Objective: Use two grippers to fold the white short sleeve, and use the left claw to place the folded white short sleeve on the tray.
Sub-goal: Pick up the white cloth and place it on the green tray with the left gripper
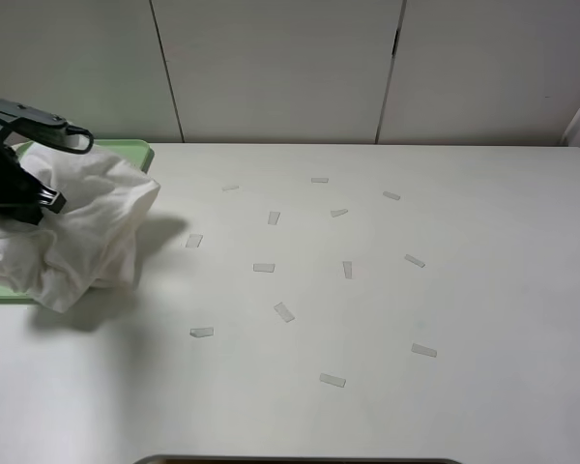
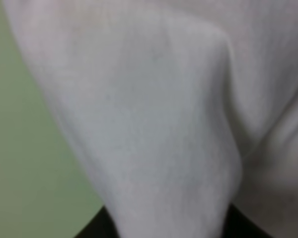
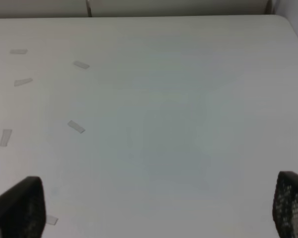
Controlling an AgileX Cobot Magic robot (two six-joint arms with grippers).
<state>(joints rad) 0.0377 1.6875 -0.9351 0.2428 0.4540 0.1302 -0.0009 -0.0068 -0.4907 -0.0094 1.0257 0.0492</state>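
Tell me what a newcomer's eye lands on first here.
The bunched white shirt at the table's far left, hanging from the left gripper over the green tray. Next, the tape strips scattered over the white table; the right gripper hangs open above bare tabletop.

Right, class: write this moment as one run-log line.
left claw: holding bunched white shirt above green tray | right claw: open, holding nothing, over bare table | shirt: not yet released

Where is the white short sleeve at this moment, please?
In the exterior high view, the white short sleeve is at the far left, bunched under the left gripper and draped over the green tray's right edge.
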